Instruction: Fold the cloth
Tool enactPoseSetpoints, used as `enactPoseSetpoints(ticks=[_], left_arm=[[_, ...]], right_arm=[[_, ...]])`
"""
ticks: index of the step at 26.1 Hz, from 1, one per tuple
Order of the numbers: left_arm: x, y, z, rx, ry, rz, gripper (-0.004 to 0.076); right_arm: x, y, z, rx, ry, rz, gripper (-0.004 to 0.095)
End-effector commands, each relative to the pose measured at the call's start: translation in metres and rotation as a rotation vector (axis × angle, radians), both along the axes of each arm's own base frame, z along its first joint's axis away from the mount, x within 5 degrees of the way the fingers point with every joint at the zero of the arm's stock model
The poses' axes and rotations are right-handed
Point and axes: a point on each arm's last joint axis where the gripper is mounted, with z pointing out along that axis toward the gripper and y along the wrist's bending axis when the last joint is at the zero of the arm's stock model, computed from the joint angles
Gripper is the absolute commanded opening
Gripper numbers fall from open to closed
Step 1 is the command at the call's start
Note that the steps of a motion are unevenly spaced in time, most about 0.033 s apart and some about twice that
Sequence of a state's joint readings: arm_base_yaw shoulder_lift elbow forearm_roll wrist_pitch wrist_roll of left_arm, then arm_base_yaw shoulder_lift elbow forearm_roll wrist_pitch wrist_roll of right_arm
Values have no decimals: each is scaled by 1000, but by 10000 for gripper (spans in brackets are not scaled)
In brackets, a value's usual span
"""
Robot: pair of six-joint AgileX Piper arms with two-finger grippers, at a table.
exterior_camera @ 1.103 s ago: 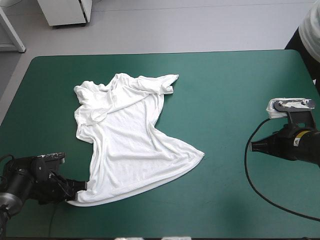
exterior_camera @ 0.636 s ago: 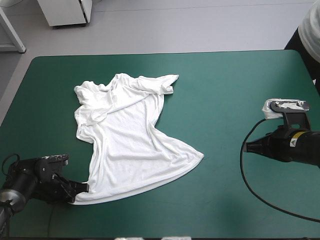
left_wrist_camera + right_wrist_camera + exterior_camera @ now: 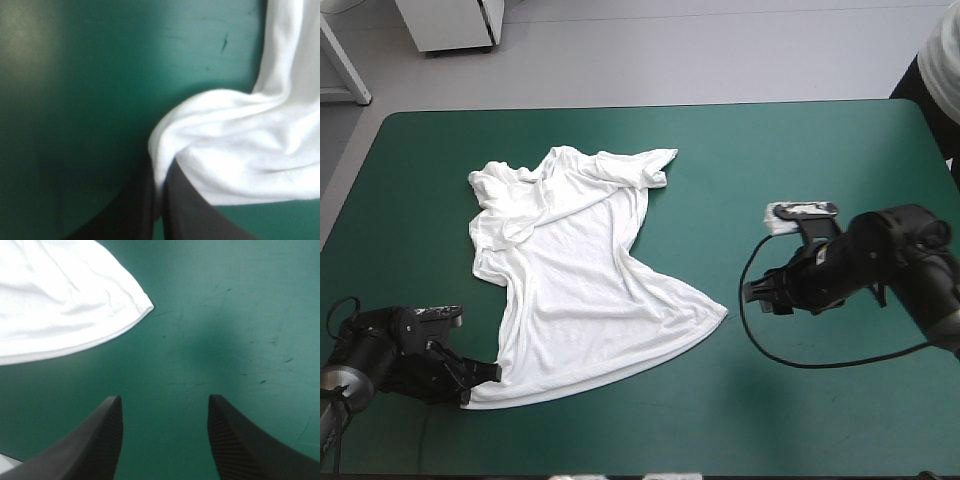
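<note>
Over on the left, the left gripper [image 3: 483, 373] has hardly moved from where it was just before. Its jaws are all but shut on the near left hem corner of the T-shirt [image 3: 570, 290], and the white cloth bunches up between the black fingers [image 3: 185, 200].

The T-shirt itself looks unchanged. It lies roughly spread on the left half of the teal-green surface [image 3: 770, 160], with the collar end rumpled toward the far side and the hem nearest the robot.

The real change is on the right. The right gripper [image 3: 758, 296] was out by the surface's right edge and has swung in toward the shirt. It now sits near the right hem corner [image 3: 146, 305], which lies ahead of it and not yet between its jaws. The jaws stand about half open over bare cover. To my eye it is lining up to take that second corner, so both arms can pull the hem flat before any fold.
</note>
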State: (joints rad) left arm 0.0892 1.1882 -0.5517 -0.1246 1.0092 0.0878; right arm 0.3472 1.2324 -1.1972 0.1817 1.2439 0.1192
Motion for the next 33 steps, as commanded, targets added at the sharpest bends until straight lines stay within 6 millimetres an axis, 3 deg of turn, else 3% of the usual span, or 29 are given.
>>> enactPoseSetpoints(ticks=[1,3,6,11,27,29,31,33], left_arm=[[5,-3,-9,-20,-19,17,-10],[5,-3,-9,-20,-21,18,-10],[5,-3,-9,-24,-22,20,-10],[5,-3,-9,-24,-24,21,-10],[5,-3,-9,-27,-24,23,-10],[5,-3,-9,-28,-22,23,-10],[5,-4,-9,-29,-17,22,-10],[5,-4,-9,-29,-15,22,-10]], right_arm=[[8,34,-8,-104,-77,104,457],[14,56,-20,-139,-97,127,457],[25,71,-33,-126,-100,138,457],[54,92,-74,-171,-91,220,510],[75,116,-147,-172,102,217,502],[75,118,-155,-171,139,211,451],[73,118,-161,-181,180,210,280],[72,118,-163,-189,200,211,29]])
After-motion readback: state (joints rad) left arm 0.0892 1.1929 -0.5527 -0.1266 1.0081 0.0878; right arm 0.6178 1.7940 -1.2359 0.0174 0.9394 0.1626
